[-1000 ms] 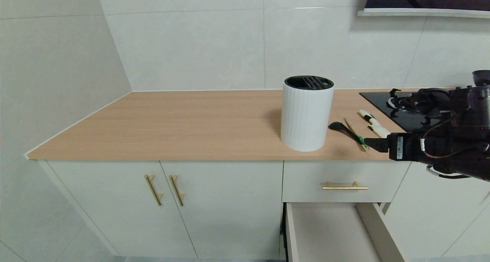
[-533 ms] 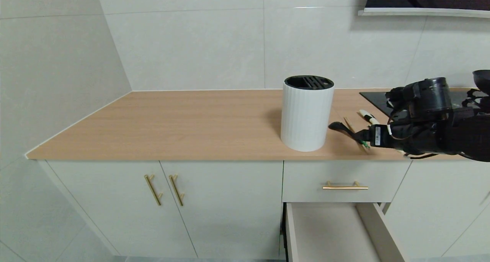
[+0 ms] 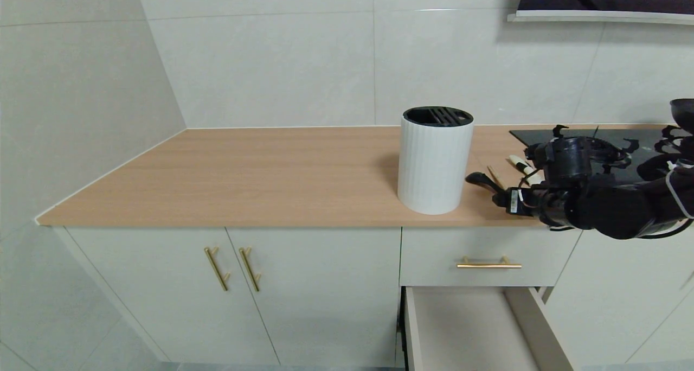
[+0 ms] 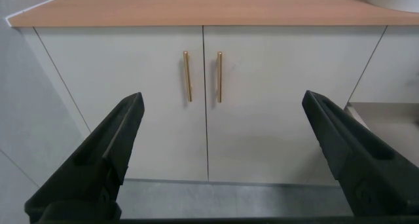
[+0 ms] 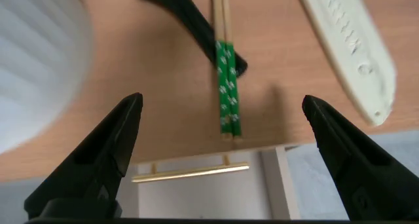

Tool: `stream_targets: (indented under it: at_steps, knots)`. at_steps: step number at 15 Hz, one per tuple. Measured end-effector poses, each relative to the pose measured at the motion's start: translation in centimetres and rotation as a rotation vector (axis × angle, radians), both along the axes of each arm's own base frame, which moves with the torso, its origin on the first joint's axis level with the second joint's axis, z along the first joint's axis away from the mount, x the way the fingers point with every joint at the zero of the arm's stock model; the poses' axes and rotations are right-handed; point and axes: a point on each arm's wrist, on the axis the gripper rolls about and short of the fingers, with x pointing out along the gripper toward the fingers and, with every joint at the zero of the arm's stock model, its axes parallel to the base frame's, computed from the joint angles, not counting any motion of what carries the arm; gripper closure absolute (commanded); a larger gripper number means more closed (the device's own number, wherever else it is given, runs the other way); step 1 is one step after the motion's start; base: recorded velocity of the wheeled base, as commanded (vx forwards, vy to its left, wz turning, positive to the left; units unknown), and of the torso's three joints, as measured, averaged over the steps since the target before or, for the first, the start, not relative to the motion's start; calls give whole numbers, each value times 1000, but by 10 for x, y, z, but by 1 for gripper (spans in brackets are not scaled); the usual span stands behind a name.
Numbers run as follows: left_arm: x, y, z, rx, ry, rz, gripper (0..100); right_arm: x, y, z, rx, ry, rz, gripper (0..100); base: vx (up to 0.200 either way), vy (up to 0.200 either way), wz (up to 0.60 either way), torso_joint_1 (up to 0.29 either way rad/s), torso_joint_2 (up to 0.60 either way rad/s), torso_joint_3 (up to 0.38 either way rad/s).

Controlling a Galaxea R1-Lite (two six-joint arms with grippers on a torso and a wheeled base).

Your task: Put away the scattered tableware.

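Note:
On the wooden counter [image 3: 271, 170], a tall white utensil holder [image 3: 435, 162] with a black slotted top stands upright. Just right of it lie a black spoon [image 3: 480, 180], a pair of chopsticks [image 3: 494, 177] and a white knife [image 3: 520, 166]. My right gripper [image 3: 501, 199] hovers at the counter's front edge over these. In the right wrist view it is open, its fingers [image 5: 91, 178] either side of the green-ended chopsticks [image 5: 226, 86], with the black spoon [image 5: 186, 18] and the white knife [image 5: 347, 40] beyond. My left gripper [image 4: 222, 106] is open and holds nothing, low in front of the cabinet doors.
A black stove top [image 3: 596, 148] lies at the counter's right end. Below the counter, a closed drawer with a gold handle [image 3: 488, 264] sits above a pulled-out lower drawer [image 3: 471, 327]. Two cabinet doors with gold handles [image 4: 203, 76] are on the left.
My right arm has swung left and lowered, bringing its gripper closer to the chopsticks and spoon at the counter's front edge. The tableware has not moved.

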Motion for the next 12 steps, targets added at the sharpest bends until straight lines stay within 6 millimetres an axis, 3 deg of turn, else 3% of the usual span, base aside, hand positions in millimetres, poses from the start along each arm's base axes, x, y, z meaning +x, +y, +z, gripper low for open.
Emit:
stream_targets:
  at_steps: [7,8,12]
  knots:
    - [0,0,0,0,0,0,0,8,-8,-6,-1,7,-28,0,0,0,0,0,0,0]
    - [0,0,0,0,0,0,0,9,-8,-6,-2,9,-28,100,0,0,0,0,0,0]
    - [0,0,0,0,0,0,0,10,-7,-12,-5,23,-25,100,0,0,0,0,0,0]
